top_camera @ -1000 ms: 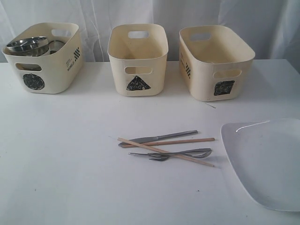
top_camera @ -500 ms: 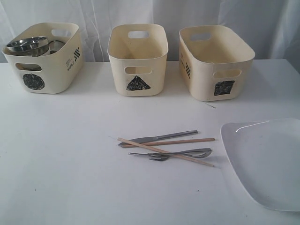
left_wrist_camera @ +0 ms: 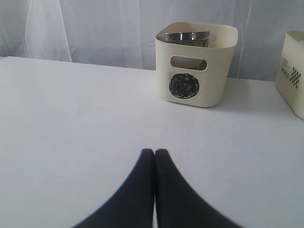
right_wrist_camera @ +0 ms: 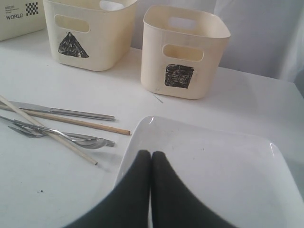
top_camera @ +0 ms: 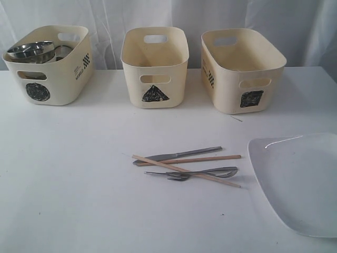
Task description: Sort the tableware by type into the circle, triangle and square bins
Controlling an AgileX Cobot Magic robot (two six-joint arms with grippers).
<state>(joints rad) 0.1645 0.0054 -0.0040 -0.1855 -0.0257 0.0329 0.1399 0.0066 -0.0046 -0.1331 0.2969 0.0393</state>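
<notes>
A steel knife (top_camera: 179, 155), fork (top_camera: 176, 177), spoon (top_camera: 221, 172) and two wooden chopsticks (top_camera: 202, 158) lie crossed in a heap mid-table. The large white plate (top_camera: 300, 182) rests at the right front. Steel mugs and a steel bowl (top_camera: 32, 50) fill the circle bin (top_camera: 50, 79). The triangle bin (top_camera: 155, 68) and square bin (top_camera: 242, 71) stand beside it. My left gripper (left_wrist_camera: 155, 153) is shut, empty, above bare table facing the circle bin (left_wrist_camera: 195, 66). My right gripper (right_wrist_camera: 151, 155) is shut, empty, over the plate (right_wrist_camera: 213, 171) edge. The white bowl is out of sight. Neither gripper shows in the exterior view.
A white curtain (top_camera: 168, 16) hangs behind the bins. A thin scrap (top_camera: 235, 118) lies in front of the square bin. The plate overhangs the view's right edge.
</notes>
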